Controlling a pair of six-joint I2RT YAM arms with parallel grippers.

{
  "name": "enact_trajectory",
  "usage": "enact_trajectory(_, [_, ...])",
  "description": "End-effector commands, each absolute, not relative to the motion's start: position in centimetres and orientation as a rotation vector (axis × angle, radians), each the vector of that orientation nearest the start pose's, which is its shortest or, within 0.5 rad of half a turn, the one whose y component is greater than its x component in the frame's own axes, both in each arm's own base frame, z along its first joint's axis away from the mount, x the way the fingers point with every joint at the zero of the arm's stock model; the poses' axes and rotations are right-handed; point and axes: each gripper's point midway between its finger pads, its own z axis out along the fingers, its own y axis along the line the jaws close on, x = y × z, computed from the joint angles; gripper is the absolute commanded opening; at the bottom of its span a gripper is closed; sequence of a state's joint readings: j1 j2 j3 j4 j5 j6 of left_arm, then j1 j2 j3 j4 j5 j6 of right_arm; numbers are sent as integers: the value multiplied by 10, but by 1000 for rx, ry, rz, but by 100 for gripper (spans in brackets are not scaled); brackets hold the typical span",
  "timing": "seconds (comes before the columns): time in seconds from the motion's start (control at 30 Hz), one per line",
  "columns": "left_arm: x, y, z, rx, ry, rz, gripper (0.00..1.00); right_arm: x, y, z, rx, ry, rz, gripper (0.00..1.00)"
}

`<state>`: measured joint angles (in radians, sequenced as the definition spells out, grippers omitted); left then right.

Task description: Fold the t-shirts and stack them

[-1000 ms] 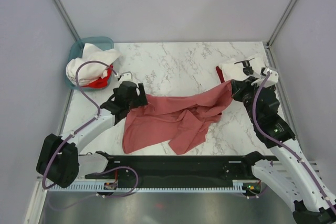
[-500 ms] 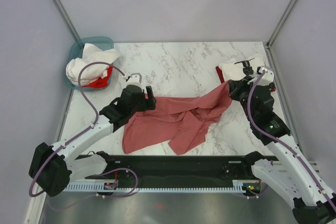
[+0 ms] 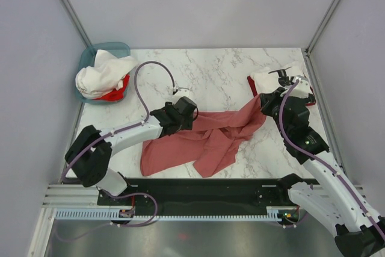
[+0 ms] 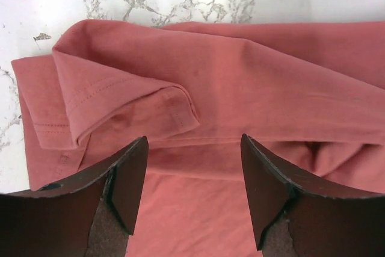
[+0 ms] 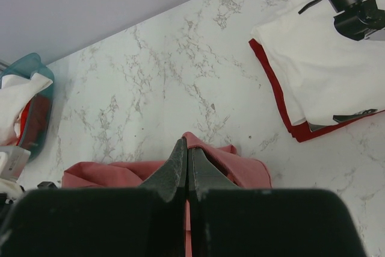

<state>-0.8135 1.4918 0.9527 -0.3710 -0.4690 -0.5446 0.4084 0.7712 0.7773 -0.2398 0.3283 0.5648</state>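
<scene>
A dusty salmon-red t-shirt (image 3: 207,139) lies crumpled across the middle of the marble table. My left gripper (image 3: 186,112) hovers over its upper edge, open, with cloth below the fingers and nothing between them. In the left wrist view the left gripper (image 4: 194,142) stands just short of a folded sleeve hem (image 4: 120,100). My right gripper (image 3: 263,103) is shut on the shirt's right corner, which it holds well raised. The right wrist view shows the right gripper (image 5: 187,147) pinching the salmon fabric (image 5: 243,165). A folded white t-shirt (image 3: 280,79) lies on a red one at the back right.
A teal basket (image 3: 90,55) at the back left corner holds white and red t-shirts (image 3: 102,76). The folded stack (image 5: 313,67) lies close behind my right gripper, with a black object on top. Grey walls enclose the table on three sides.
My left arm swung right, from the shirt's left end to its upper edge near the middle, and its jaws narrowed a little. The right gripper kept its hold and shifted slightly left and down.
</scene>
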Motion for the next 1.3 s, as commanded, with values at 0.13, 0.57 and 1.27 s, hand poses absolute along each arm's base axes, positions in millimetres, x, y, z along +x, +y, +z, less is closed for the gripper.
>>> enact_trajectory(0.13, [310,-220,73,157,2386,115,68,299,91,279,388,1725,433,0])
enact_trajectory(0.57, [325,-202,36,138,2529,162,43,299,90,278,392,1725,430,0])
enact_trajectory(1.27, [327,-127,136,-361,2262,-354,2,326,123,240,320,1868,479,0])
